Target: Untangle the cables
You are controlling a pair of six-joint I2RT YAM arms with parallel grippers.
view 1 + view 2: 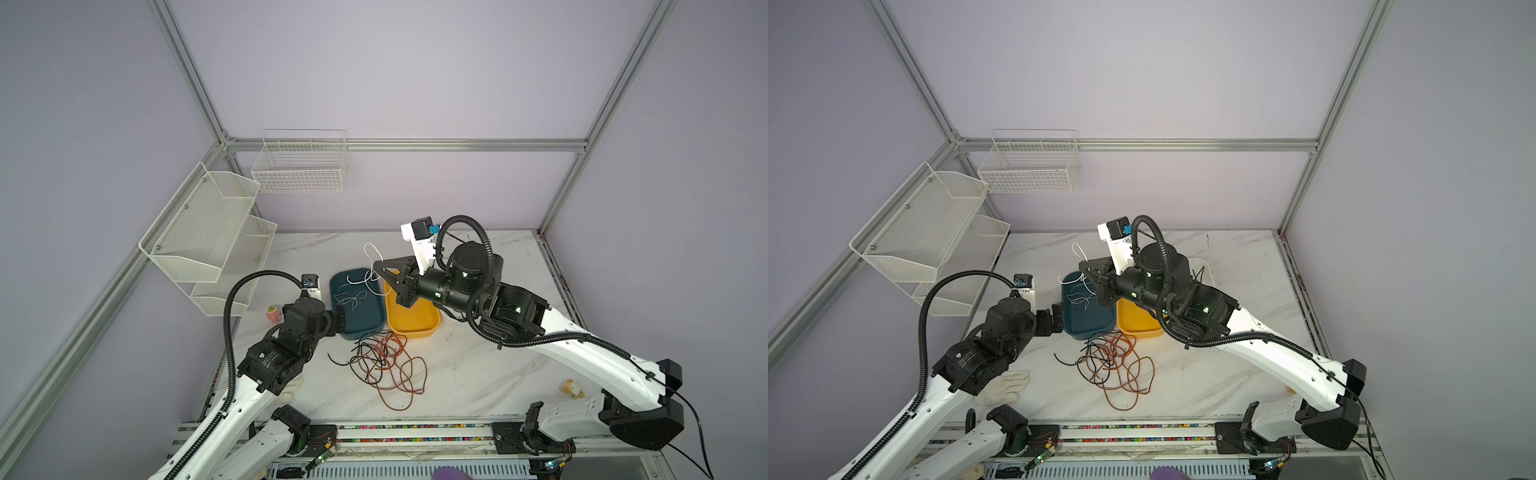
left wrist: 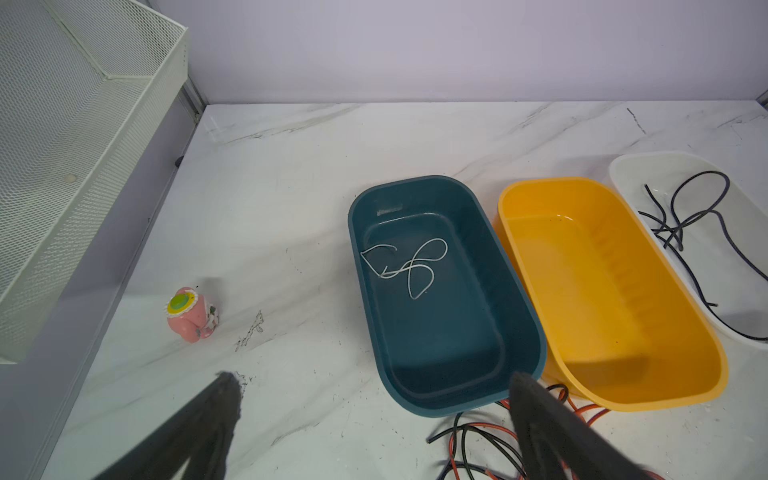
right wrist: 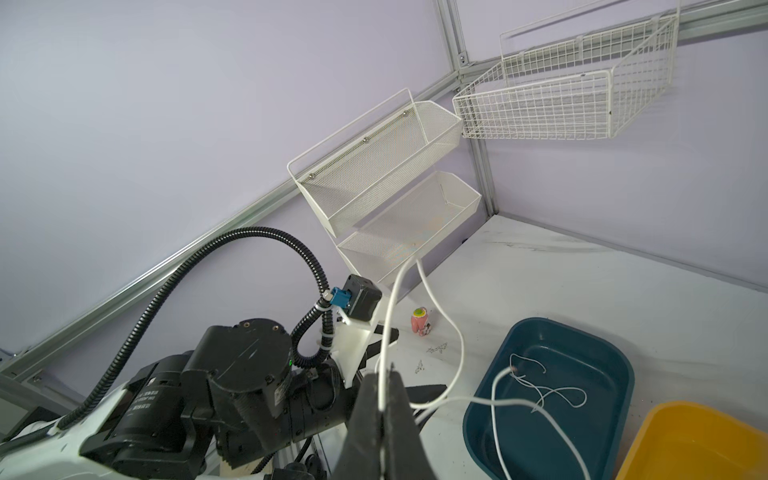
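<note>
One white cable is clenched in the right fingers above the teal bin; it loops upward from their tips, then droops in the air over the bin. The right arm reaches leftward. The left fingers, spread apart, hover above the desk at the bin's near corner, beside the black-and-orange cable tangle on the desk.

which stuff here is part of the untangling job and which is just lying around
Job: white cable pinched in right gripper; black-and-orange tangle; thin white cable in blue bin; black cable in white bin; yellow bin; open left gripper.
Lying about: pink toy; glove; wire basket; mesh shelf.
</note>
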